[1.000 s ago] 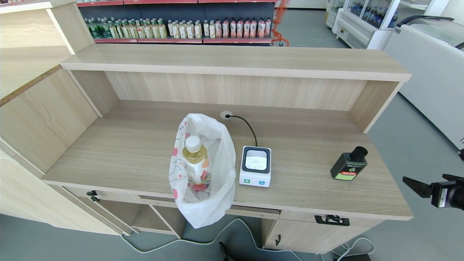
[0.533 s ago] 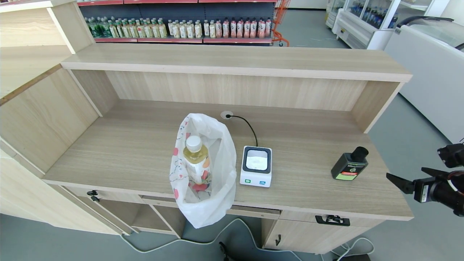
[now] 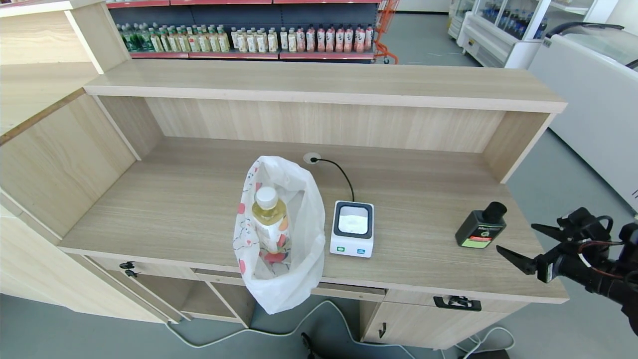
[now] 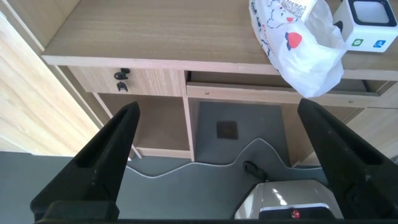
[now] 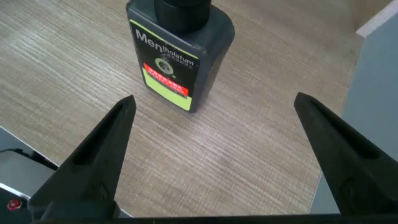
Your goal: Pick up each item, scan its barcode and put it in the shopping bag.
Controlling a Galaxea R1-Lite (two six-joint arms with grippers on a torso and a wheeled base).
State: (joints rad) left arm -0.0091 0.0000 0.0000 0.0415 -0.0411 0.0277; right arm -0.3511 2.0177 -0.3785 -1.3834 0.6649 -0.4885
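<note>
Dark bottle (image 3: 479, 230) stood upright on the worktop (image 3: 189, 209), right end — right claw (image 3: 516, 237) spread, empty, just beside it. Left claw (image 4: 217, 112) spread too — low before the worktop's front. Shopping bag (image 3: 304, 224) held a drink bottle (image 3: 269, 222).

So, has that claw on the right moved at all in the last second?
Yes. The right gripper has moved left, in over the right end of the counter, closing on the dark bottle, which stands where it was.
</note>
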